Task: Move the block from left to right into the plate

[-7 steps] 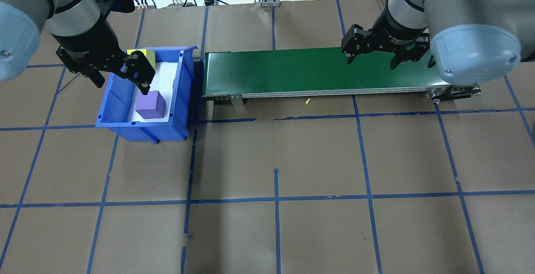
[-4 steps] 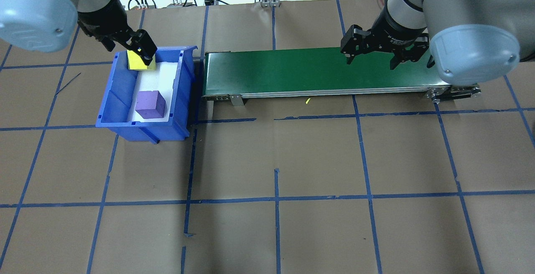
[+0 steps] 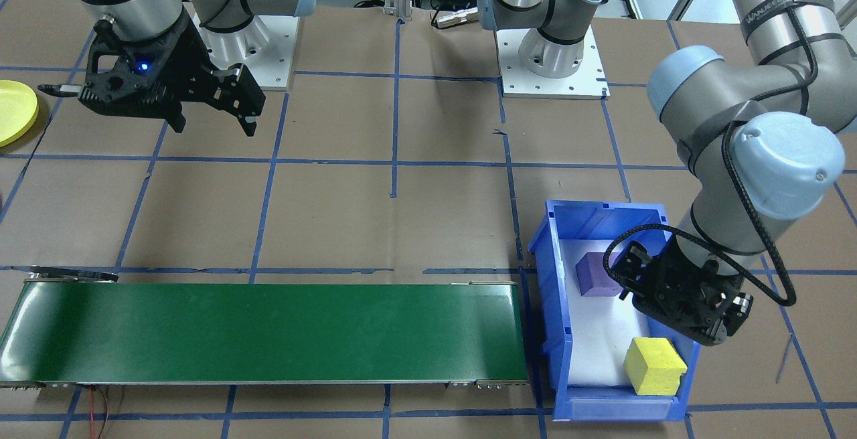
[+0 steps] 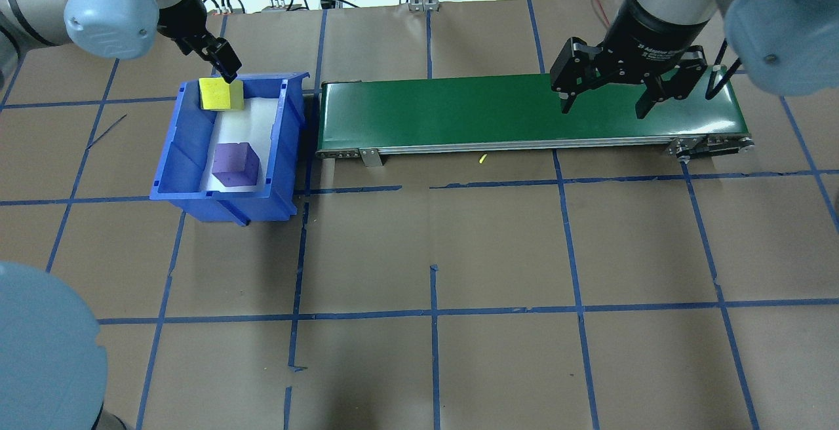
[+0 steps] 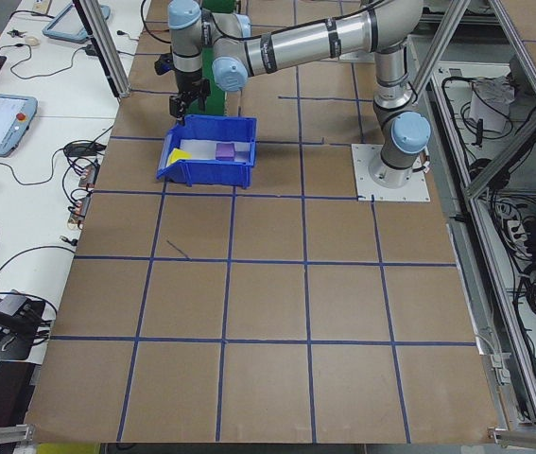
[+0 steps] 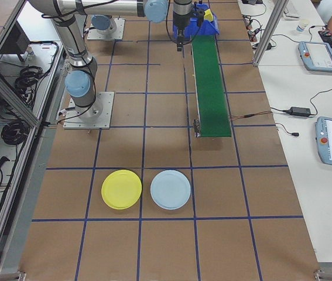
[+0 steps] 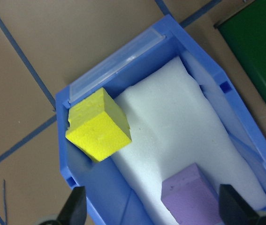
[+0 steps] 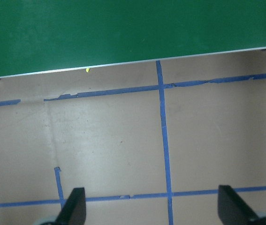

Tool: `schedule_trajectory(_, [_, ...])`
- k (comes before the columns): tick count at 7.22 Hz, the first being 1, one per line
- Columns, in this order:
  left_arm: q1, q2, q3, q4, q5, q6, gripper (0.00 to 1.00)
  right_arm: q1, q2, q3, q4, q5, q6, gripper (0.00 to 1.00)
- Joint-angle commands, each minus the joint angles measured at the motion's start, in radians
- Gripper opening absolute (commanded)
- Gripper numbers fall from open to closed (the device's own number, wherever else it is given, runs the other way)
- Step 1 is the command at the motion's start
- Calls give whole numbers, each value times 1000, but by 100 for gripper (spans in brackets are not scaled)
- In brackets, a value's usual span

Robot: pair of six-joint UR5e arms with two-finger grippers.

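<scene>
Left gripper (image 7: 149,211) has come down and swung toward the far end of the blue bin (image 4: 175,155); a second ago it sat higher, and the elbow has swung wide. It now hangs above the yellow block (image 4: 221,94), which leans in the far corner of the bin against the wall. Jaws are spread wide, nothing between them. I read this as lining up on yellow, pick not started. Both blocks sit on the white foam (image 7: 179,126), apart from each other. The green belt (image 4: 524,114) is bare. Right gripper (image 4: 606,99) has shifted along the belt toward its right end and hovers there, jaws wide, empty, waiting. The yellow plate (image 6: 122,189) lies well beyond the belt's end, beside a pale blue plate (image 6: 170,189).
</scene>
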State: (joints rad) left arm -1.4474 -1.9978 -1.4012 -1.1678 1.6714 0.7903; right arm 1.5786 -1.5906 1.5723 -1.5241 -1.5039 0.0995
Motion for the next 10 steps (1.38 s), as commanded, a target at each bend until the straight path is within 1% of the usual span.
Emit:
schedule_trajectory(1, [15,-73,2,92,-4,113,100,-2,-63,-18,195,-3,3,100])
schedule_trajectory(2, [15,-105,-5,144,-31,122,100,-3,-63,-20,194,4,5,100])
schedule_trajectory(3, [18,-116,-25,154,-33,160,100,-5,-62,-24,193,7,3,100])
schedule_trajectory(4, [18,-136,-25,158,-36,167,99,-5,-63,-26,190,14,5,100])
schedule_trajectory(5, [18,-150,-21,158,-76,164,98,-3,-62,-17,111,-5,-3,100])
schedule_trajectory(6, [18,-153,-18,158,-73,164,98,4,-60,-12,31,-54,-3,100])
schedule_trajectory(7, [19,-154,-18,166,-62,164,99,0,-60,-3,16,-73,0,100])
schedule_trajectory(8, [22,-154,-21,190,-50,165,98,-2,-60,11,6,-70,0,100])
schedule_trajectory(10, [33,-154,-56,206,-55,187,99,1,-60,15,1,-58,3,100])
